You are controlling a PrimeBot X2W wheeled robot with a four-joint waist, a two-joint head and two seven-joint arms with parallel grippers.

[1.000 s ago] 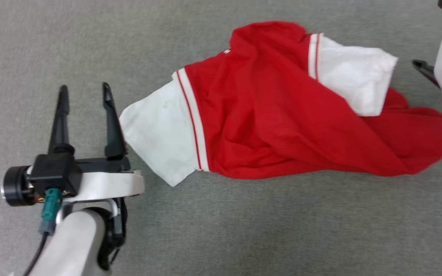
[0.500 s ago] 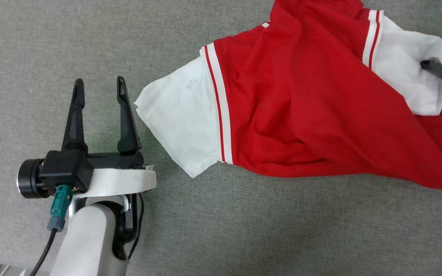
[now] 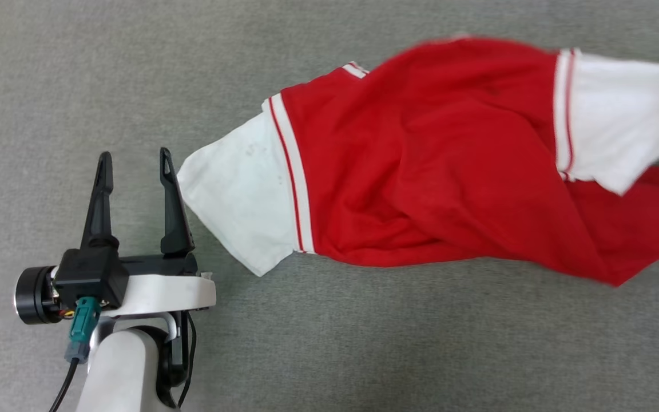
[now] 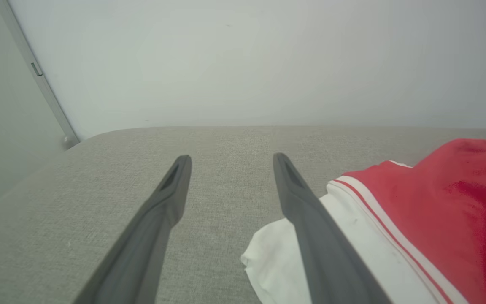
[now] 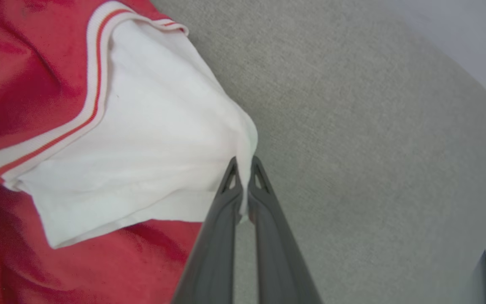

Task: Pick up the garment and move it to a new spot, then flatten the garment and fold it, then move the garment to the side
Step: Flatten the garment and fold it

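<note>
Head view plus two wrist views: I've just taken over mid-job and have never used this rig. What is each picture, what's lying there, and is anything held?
The head view looks down from the robot's head at a grey surface. On it lies the garment, red with white sleeves, rumpled rather than flat. The black two-fingered tool at lower left is the left gripper. It is open, beside the near sleeve, and holds nothing. The left wrist view looks along that same gripper from its wrist, with the sleeve just beside one finger. Whether they touch, I cannot tell. The right wrist view looks along the right gripper, which is shut on the edge of the other sleeve. So the right arm has one sleeve pinched.
</note>
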